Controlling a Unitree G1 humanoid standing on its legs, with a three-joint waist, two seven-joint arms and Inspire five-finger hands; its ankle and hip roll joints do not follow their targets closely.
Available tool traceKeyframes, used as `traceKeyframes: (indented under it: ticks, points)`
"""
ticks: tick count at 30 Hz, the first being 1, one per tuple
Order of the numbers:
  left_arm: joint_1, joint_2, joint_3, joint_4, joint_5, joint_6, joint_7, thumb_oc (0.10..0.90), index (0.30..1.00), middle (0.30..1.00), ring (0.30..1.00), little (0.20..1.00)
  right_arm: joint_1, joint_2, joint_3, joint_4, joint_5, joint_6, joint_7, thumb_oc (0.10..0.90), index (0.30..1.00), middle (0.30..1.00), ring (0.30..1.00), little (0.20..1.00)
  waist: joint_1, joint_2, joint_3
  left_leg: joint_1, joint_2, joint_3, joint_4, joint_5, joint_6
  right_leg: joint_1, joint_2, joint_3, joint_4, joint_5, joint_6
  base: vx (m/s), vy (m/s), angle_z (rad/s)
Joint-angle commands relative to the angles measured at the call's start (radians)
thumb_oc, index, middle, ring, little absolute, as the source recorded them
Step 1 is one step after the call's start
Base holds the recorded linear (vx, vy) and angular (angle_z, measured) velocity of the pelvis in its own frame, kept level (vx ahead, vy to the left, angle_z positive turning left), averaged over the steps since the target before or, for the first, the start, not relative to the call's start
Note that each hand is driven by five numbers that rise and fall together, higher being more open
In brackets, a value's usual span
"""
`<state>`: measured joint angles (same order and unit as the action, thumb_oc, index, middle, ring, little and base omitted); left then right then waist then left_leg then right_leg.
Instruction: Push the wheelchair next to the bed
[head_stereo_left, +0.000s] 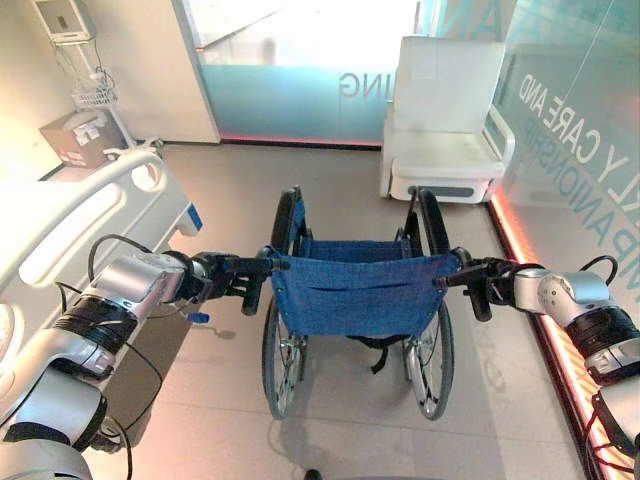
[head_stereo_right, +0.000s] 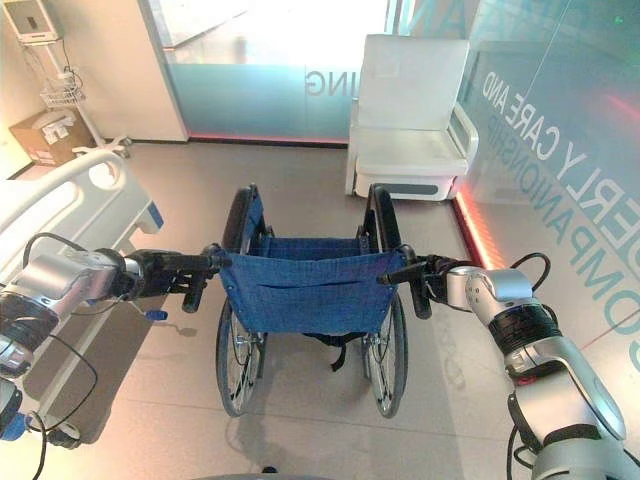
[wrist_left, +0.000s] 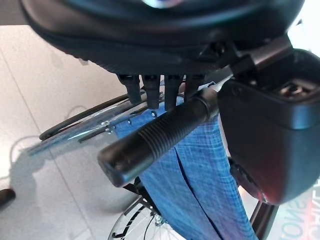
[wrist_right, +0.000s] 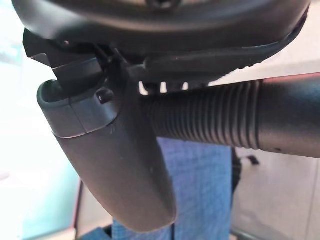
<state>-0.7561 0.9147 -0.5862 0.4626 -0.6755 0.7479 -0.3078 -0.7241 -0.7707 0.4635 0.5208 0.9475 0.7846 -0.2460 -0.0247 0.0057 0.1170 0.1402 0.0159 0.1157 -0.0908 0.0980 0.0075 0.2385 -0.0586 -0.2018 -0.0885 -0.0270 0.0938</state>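
Two push handles are where to hold: left robot hand (head_stereo_left: 215, 277) and right robot hand (head_stereo_left: 487, 279) are each open at one. The wheelchair (head_stereo_left: 355, 300) stands at our twelve o'clock, the bed (head_stereo_left: 75, 225) at ten; rigid frame, rolls easily, likely veers.

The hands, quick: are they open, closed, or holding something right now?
Left hand: open, at the wheelchair's left push handle.
Right hand: open, at the right push handle.
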Motion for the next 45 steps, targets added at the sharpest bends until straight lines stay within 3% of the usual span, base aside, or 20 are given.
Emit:
traceKeyframes:
  ticks: [1, 10, 14, 21, 25, 26, 27, 28, 29, 36, 45]
  points:
    - [-0.210, -0.097, -0.032, 0.081, -0.111, -0.108, 0.054, 0.800, 0.900, 0.900, 0.900, 0.900, -0.173, 0.070, 0.074, 0.010, 0.053, -0.010, 0.100, 0.800, 0.900, 0.900, 0.900, 0.900, 0.016, -0.001, -0.029, 0.046, -0.063, 0.030, 0.004, -0.136, -0.016, -0.046, 0.025, -0.016, 0.001, 0.020, 0.001, 0.00, 0.000, 0.00]
    - [-0.196, -0.289, 0.000, 0.140, -0.342, -0.112, 0.139, 0.800, 0.900, 0.900, 0.900, 0.900, -0.188, 0.181, 0.090, 0.036, 0.021, -0.013, 0.123, 0.800, 0.900, 0.900, 0.900, 0.900, 0.008, -0.006, -0.018, 0.043, -0.062, 0.018, 0.004, -0.135, -0.018, -0.049, 0.024, -0.005, 0.001, 0.024, -0.002, 0.01, -0.003, 0.00]
    - [-0.158, -0.356, -0.003, 0.120, -0.257, -0.099, 0.128, 0.800, 0.900, 0.900, 0.900, 0.900, -0.167, 0.228, 0.101, 0.023, 0.018, 0.025, 0.142, 0.800, 0.900, 0.900, 0.900, 0.900, 0.006, -0.011, -0.009, 0.037, -0.059, 0.021, 0.004, -0.131, -0.019, -0.055, 0.022, -0.007, 0.001, 0.027, -0.003, 0.00, 0.000, 0.00]
    - [-0.138, -0.384, -0.047, 0.098, -0.091, -0.084, 0.045, 0.800, 0.900, 0.900, 0.900, 0.900, -0.154, 0.245, 0.131, 0.019, 0.021, 0.111, 0.182, 0.800, 0.900, 0.900, 0.900, 0.900, 0.004, -0.018, -0.002, 0.031, -0.062, 0.009, 0.004, -0.127, -0.015, -0.062, 0.025, 0.006, 0.001, 0.031, -0.004, 0.00, 0.000, 0.00]
    - [-0.147, -0.391, -0.074, 0.091, -0.099, -0.093, -0.027, 0.800, 0.900, 0.900, 0.900, 0.900, -0.160, 0.242, 0.152, 0.033, 0.025, 0.156, 0.250, 0.800, 0.900, 0.900, 0.900, 0.900, 0.003, -0.022, -0.004, 0.033, -0.064, 0.003, 0.004, -0.129, -0.013, -0.061, 0.026, 0.016, 0.001, 0.032, -0.004, 0.00, -0.002, -0.02]
    - [-0.148, -0.392, -0.078, 0.087, -0.123, -0.102, -0.040, 0.660, 0.691, 0.691, 0.691, 0.691, -0.160, 0.241, 0.156, 0.037, 0.015, 0.167, 0.295, 0.800, 0.900, 0.900, 0.900, 0.900, 0.002, -0.023, -0.005, 0.034, -0.065, 0.002, 0.004, -0.130, -0.012, -0.061, 0.026, 0.018, 0.001, 0.031, -0.004, 0.00, 0.001, -0.04]
    - [-0.147, -0.397, -0.077, 0.080, -0.147, -0.111, -0.023, 0.521, 0.481, 0.481, 0.481, 0.481, -0.157, 0.239, 0.163, 0.036, 0.009, 0.166, 0.328, 0.778, 0.867, 0.867, 0.867, 0.867, 0.001, -0.023, -0.006, 0.036, -0.065, 0.003, 0.004, -0.130, -0.013, -0.060, 0.026, 0.019, 0.001, 0.031, -0.003, 0.00, 0.004, -0.06]
    - [-0.147, -0.399, -0.077, 0.078, -0.165, -0.119, -0.016, 0.485, 0.427, 0.427, 0.427, 0.427, -0.156, 0.239, 0.165, 0.036, 0.014, 0.162, 0.336, 0.700, 0.749, 0.749, 0.749, 0.749, 0.001, -0.023, -0.007, 0.036, -0.065, 0.003, 0.004, -0.130, -0.013, -0.059, 0.026, 0.020, 0.001, 0.032, -0.003, 0.00, 0.009, -0.09]
    - [-0.144, -0.402, -0.073, 0.066, -0.201, -0.127, -0.005, 0.400, 0.300, 0.300, 0.300, 0.300, -0.152, 0.237, 0.164, 0.029, 0.024, 0.156, 0.343, 0.416, 0.324, 0.324, 0.324, 0.324, -0.001, -0.023, -0.008, 0.038, -0.065, 0.003, 0.004, -0.131, -0.014, -0.059, 0.026, 0.021, 0.001, 0.032, -0.002, 0.00, 0.008, -0.08]
    - [-0.127, -0.379, -0.037, -0.015, -0.297, -0.170, 0.061, 0.400, 0.300, 0.300, 0.300, 0.300, -0.142, 0.208, 0.137, -0.045, 0.167, 0.147, 0.264, 0.400, 0.300, 0.300, 0.300, 0.300, -0.001, -0.020, -0.014, 0.038, -0.065, 0.000, 0.004, -0.133, -0.016, -0.060, 0.021, 0.014, 0.001, 0.034, 0.003, 0.00, 0.010, -0.07]
    - [-0.111, -0.322, 0.024, -0.074, -0.379, -0.208, 0.105, 0.400, 0.300, 0.300, 0.300, 0.300, -0.143, 0.167, 0.096, -0.045, 0.219, 0.134, 0.269, 0.400, 0.300, 0.300, 0.300, 0.300, 0.013, -0.016, -0.025, 0.042, -0.064, -0.006, 0.004, -0.137, -0.017, -0.057, 0.015, 0.000, 0.001, 0.029, 0.005, 0.00, 0.000, 0.00]
